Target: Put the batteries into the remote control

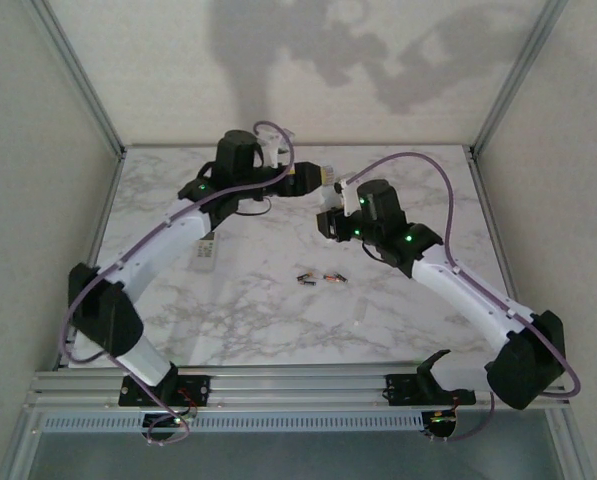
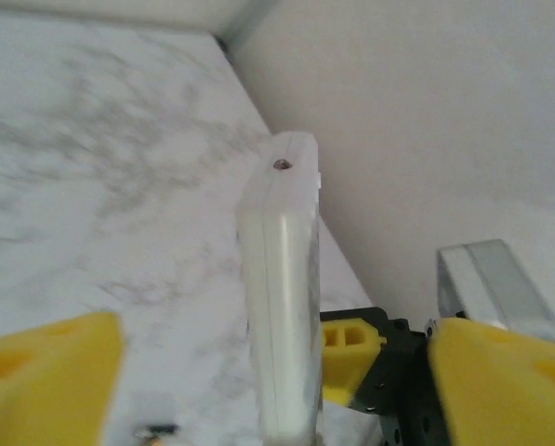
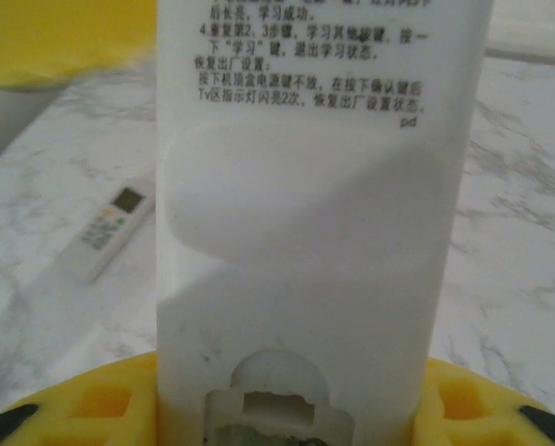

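Yellow right gripper [image 3: 282,413] clenches the white remote control [image 3: 305,232] by one end; left gripper [image 2: 277,381] gapes released around it. At six o'clock the batteries [image 1: 304,277] lie on the marble table [image 1: 278,325]. One-ended hold: it could pivot, slip.

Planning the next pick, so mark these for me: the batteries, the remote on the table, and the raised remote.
batteries [image 1: 305,278], top view, body of the cell nearer the left arm
remote on the table [image 3: 102,234], right wrist view, its keypad
raised remote [image 3: 310,232], right wrist view, its back cover
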`<state>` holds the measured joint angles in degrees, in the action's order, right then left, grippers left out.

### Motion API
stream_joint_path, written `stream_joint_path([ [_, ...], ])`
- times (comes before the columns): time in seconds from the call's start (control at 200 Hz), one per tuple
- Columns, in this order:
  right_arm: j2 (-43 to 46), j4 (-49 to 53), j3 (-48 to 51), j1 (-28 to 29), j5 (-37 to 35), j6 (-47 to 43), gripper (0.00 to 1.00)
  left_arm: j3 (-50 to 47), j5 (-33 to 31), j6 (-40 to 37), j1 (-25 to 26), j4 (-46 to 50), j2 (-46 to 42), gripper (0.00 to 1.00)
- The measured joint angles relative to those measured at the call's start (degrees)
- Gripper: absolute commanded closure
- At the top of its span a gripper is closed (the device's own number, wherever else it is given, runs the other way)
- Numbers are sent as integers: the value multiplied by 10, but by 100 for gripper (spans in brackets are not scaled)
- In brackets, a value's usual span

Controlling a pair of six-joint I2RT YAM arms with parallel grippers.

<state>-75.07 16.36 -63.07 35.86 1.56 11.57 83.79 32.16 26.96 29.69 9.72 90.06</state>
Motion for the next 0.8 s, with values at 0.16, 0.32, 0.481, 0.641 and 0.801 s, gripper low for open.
stream_joint_path([
  [0.16,-124,35,-57,-5,-42,78,69,-88,-131,-14,-3,-6,-125,1],
  [0.32,-269,63,-118,-5,-57,135,70,-151,-184,-17,-4,-13,-180,0],
  [0.481,-374,86,-188,-5,-65,164,70,-221,-198,-12,-5,-16,-183,0],
  [0.641,-440,105,-240,-5,-77,184,68,-246,-195,6,-5,-16,-185,0],
  [0.801,-490,117,-274,-6,-83,205,60,-265,-191,26,-5,-8,-215,0],
])
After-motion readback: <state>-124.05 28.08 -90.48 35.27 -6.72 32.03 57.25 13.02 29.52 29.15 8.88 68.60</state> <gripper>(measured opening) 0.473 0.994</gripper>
